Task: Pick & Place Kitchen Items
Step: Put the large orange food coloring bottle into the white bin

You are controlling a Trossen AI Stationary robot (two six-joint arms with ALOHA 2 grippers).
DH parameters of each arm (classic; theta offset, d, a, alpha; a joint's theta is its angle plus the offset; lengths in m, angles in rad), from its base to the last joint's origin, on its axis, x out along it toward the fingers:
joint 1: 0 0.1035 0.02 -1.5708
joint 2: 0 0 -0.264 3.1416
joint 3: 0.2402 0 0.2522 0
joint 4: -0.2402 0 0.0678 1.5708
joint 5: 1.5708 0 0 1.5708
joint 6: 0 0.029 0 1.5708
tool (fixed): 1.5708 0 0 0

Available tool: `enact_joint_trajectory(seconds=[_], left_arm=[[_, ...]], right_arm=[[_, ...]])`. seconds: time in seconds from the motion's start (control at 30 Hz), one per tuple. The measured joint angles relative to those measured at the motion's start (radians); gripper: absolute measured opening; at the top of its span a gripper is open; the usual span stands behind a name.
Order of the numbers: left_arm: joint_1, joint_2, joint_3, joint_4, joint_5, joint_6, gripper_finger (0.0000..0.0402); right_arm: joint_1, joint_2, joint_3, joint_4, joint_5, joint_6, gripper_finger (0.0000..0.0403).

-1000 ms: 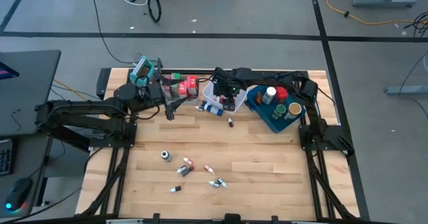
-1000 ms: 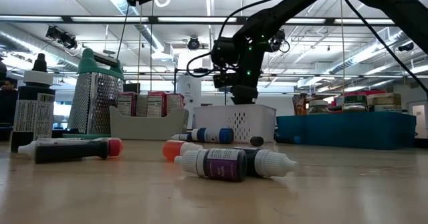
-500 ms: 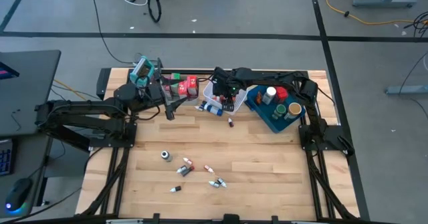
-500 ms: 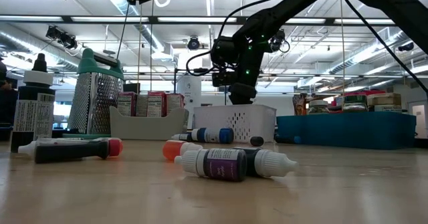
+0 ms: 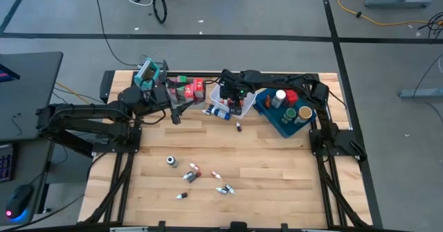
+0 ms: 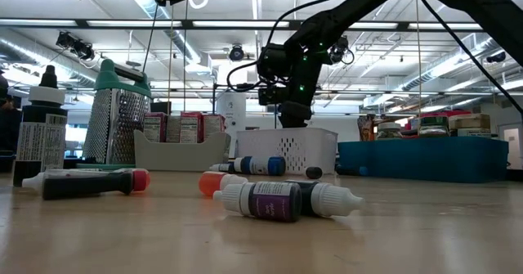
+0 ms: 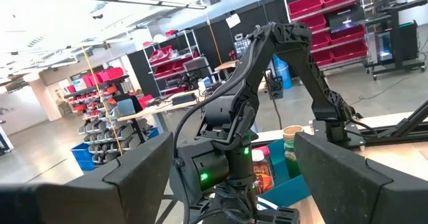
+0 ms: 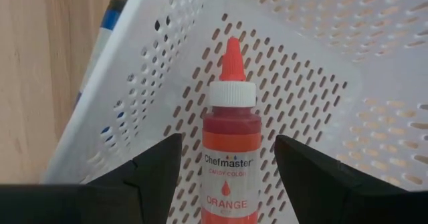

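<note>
The left gripper hangs with its fingers spread wide and nothing between them, just right of the teal-topped grater and near the red cartons. Tiny bottles lie loose on the near part of the wooden table. Further right, the right gripper sits over the white mesh basket, fingers parted either side of an orange Chefmaster bottle; whether it is held or lying inside cannot be told. Jars fill the blue tray rightmost.
</note>
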Motion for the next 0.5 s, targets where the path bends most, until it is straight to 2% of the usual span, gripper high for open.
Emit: enact_joint_trajectory(seconds=[0.5], left_arm=[[0.0, 0.0, 0.0, 0.0, 0.0, 0.0, 0.0316]], right_arm=[[0.001, 0.0, 0.0, 0.0, -0.001, 0.028, 0.0251]])
